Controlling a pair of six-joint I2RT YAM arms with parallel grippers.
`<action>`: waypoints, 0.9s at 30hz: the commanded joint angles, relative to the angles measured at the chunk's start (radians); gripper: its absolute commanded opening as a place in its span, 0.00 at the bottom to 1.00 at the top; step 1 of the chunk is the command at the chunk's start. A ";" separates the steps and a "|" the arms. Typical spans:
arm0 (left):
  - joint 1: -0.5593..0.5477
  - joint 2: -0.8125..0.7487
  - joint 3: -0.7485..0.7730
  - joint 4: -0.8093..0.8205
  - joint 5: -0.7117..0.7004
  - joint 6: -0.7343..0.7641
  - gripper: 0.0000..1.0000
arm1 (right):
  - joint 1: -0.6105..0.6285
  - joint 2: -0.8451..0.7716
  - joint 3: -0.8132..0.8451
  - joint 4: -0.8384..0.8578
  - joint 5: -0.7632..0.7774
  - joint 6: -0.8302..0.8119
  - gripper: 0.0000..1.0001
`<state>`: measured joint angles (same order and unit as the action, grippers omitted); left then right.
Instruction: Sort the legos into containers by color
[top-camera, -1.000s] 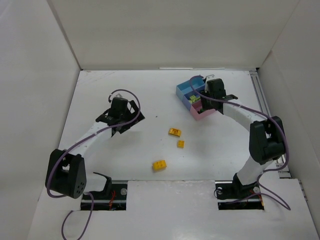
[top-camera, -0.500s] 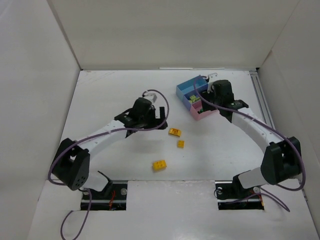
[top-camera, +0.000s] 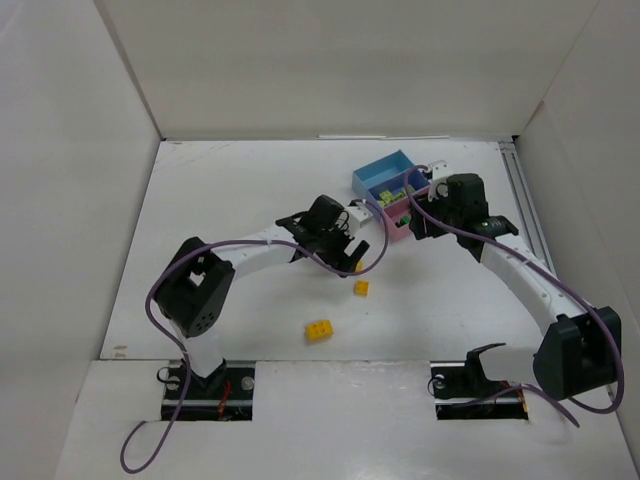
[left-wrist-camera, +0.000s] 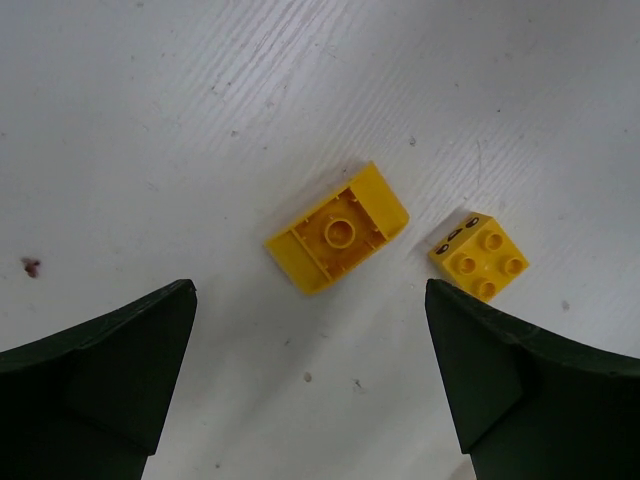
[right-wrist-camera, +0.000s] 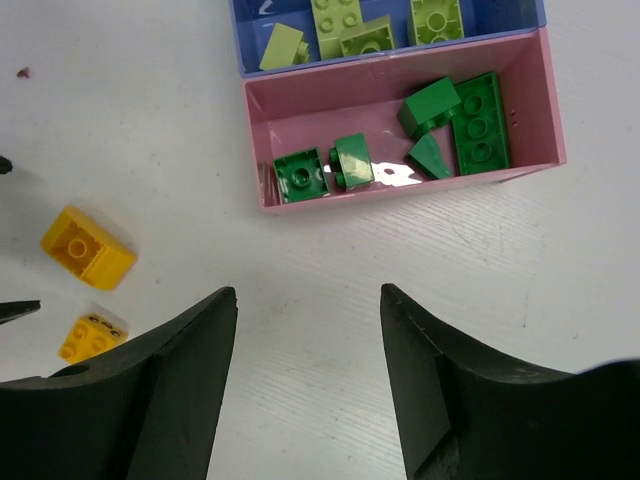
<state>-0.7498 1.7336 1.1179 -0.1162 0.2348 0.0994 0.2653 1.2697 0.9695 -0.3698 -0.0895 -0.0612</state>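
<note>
Three joined trays sit at the back right: a light blue one (top-camera: 383, 168), a darker blue one (right-wrist-camera: 390, 62) holding lime bricks (right-wrist-camera: 340, 22), and a pink one (right-wrist-camera: 330, 100) holding several dark green bricks (right-wrist-camera: 480, 115). An upside-down orange-yellow brick (left-wrist-camera: 338, 228) and a small four-stud orange-yellow brick (left-wrist-camera: 480, 256) lie on the table just ahead of my left gripper (left-wrist-camera: 308, 288), which is open and empty above them. A third orange-yellow brick (top-camera: 319, 330) lies nearer the front. My right gripper (right-wrist-camera: 306, 290) is open and empty over bare table beside the pink tray.
White walls enclose the table on the left, back and right. A metal rail (top-camera: 520, 190) runs along the right edge. The left arm (top-camera: 250, 252) stretches across the middle of the table. Purple cables loop off both arms.
My left gripper has swung right across the table and now hangs over the two orange-yellow bricks. My right gripper has risen a little beside the pink tray.
</note>
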 joint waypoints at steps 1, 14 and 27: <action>0.001 0.019 0.059 -0.051 0.024 0.209 0.97 | -0.009 -0.018 0.003 -0.008 -0.048 -0.022 0.65; -0.008 0.086 0.062 -0.051 0.049 0.368 0.98 | -0.028 -0.018 0.015 -0.049 -0.049 -0.042 0.65; -0.036 0.173 0.106 -0.059 0.040 0.436 0.92 | -0.047 -0.007 0.015 -0.058 -0.067 -0.042 0.65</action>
<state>-0.7700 1.8954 1.2053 -0.1642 0.2802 0.4992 0.2344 1.2697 0.9688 -0.4313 -0.1364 -0.0910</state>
